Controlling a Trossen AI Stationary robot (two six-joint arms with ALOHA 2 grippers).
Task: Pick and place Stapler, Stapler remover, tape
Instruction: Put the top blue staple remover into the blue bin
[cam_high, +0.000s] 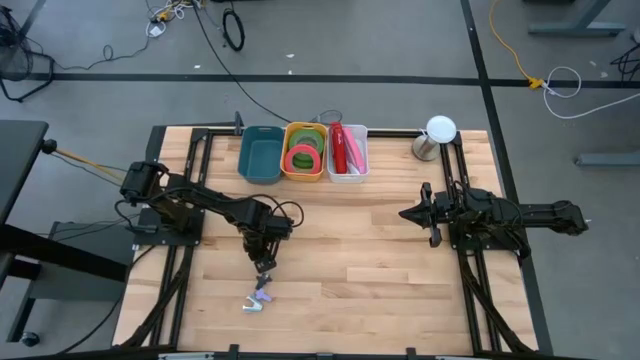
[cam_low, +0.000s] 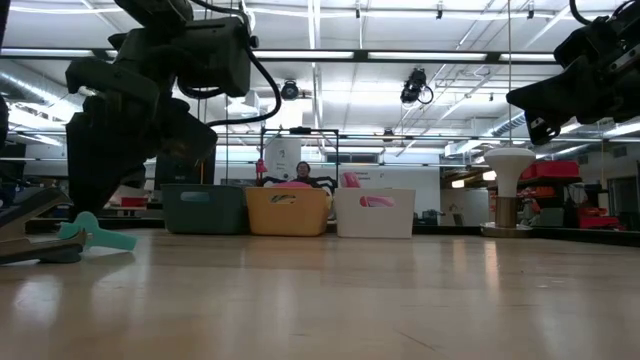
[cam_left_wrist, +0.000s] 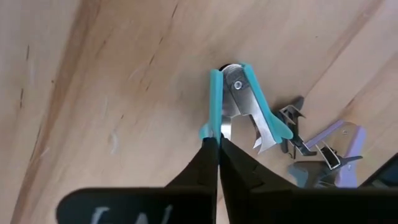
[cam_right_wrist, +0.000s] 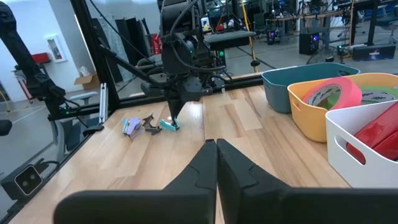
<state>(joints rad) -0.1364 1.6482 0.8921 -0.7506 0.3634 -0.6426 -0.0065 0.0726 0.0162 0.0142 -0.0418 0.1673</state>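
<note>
- The left claw (cam_high: 264, 268) hangs low over the wooden surface (cam_high: 360, 260) in the lower left of the high view; in its wrist view its fingers (cam_left_wrist: 214, 163) are pressed together, their tips pinching one teal handle edge of the teal staple remover (cam_left_wrist: 244, 106), or at least touching it.
- That grip looks thin to us: only the very end of one handle sits at the tips, so on lifting the remover could pivot, swing or slip out.
- The teal remover lies just beside a dark staple remover (cam_left_wrist: 293, 117) and a lilac staple remover (cam_left_wrist: 333, 149); a drag along the surface could knock these or tangle their metal jaws.
- We judge the route to the bins long enough for a loose hold to fail on the way.
- The teal bin (cam_high: 260, 157) at upper centre of the high view looks empty; the yellow bin (cam_high: 304, 170) holds the pink tape (cam_high: 302, 158) and the green tape (cam_high: 310, 142); the white bin (cam_high: 349, 172) holds the red stapler (cam_high: 341, 147).
- The right claw (cam_high: 404, 214) waits at centre right, fingers together, well apart from everything.
- Writing: we can read no brand anywhere.
</note>
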